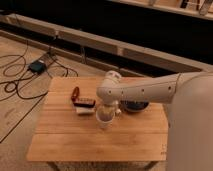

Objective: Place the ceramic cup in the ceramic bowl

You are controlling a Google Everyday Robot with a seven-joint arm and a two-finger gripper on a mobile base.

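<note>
The ceramic cup [103, 120] is a small cream cup standing near the middle of the wooden table [65, 140]. My gripper [108, 108] is right over the cup's mouth, at its rim, reaching down from the white arm [140, 91]. The arm hides the cup's top edge. The ceramic bowl [136, 106] is dark and glossy. It sits on the table just right of the cup, partly hidden behind the arm.
A white oblong packet [84, 106] lies just left of the cup, with a small red object [75, 93] behind it. Cables and a dark box [36, 65] lie on the floor at the left. A low dark ledge runs behind the table.
</note>
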